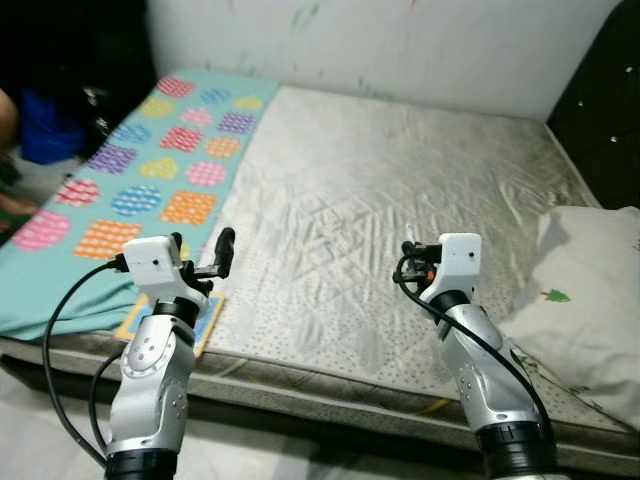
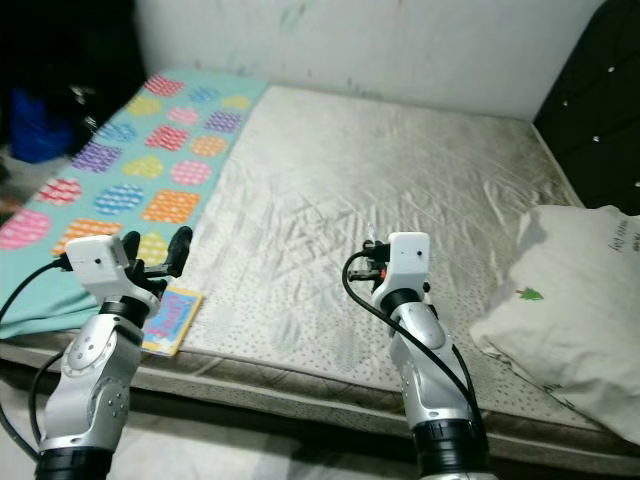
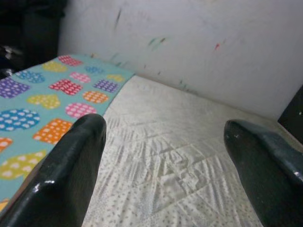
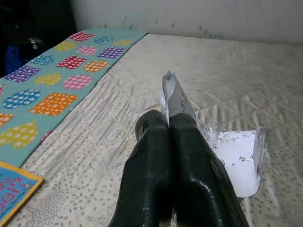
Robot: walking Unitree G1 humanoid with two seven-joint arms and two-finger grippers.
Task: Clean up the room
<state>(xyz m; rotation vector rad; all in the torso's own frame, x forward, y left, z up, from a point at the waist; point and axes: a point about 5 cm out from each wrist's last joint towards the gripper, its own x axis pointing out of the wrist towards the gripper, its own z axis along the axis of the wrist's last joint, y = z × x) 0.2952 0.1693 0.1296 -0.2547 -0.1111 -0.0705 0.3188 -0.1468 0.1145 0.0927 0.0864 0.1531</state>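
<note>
- Right wrist view is showing my right gripper squeezing tight on a crumpled paper, lifted above the bed.
- My left gripper is hanging wide open with nothing in it, near the bed's front edge.
- I am seeing a little book lying just under that open hand, by the colourful blanket.
- A pillow is sitting farther right.
- I think I am picking up trash, so next I am needing somewhere to drop the paper.
</note>
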